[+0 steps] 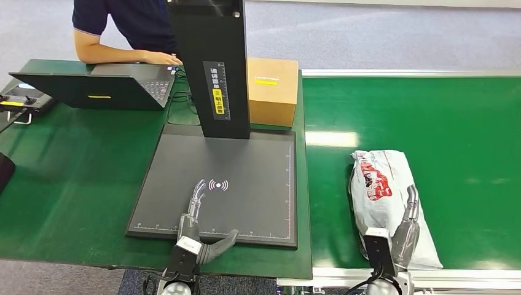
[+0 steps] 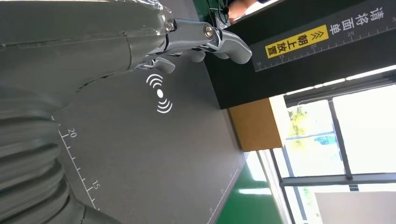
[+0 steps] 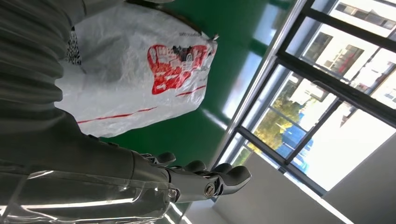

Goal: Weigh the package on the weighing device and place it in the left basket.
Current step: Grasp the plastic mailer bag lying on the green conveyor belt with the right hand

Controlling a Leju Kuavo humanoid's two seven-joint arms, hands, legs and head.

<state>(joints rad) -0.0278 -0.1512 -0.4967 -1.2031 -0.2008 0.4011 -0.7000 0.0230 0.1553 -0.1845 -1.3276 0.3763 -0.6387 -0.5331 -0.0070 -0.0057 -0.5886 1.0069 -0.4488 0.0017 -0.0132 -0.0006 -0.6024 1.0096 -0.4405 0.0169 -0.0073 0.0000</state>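
A dark scale plate point(image 1: 246, 184) lies on the green bench point(image 1: 74, 184), its right edge close to the bench's right edge. A black upright post point(image 1: 212, 67) with a yellow label rises from the plate's far edge, and a brown cardboard box point(image 1: 272, 90) stands just behind and to the right of it, at the bench's far right corner. At the far left edge sits an open laptop point(image 1: 104, 86) with a person's arm point(image 1: 117, 55) resting by it; a small black device point(image 1: 21, 98) lies at the left edge.

Right of the bench runs a green belt point(image 1: 430, 123). The package point(image 1: 384, 196), a white plastic bag with red print, lies on the belt near its near edge, well apart from the plate.

The left hand point(image 1: 196, 215) hovers low over the plate's near edge, fingers straight and pointing at the post, thumb stuck out to the right, holding nothing. The right hand point(image 1: 408, 218) is above the near end of the package, fingers extended together and slightly curled, holding nothing; whether it touches the bag I cannot tell.
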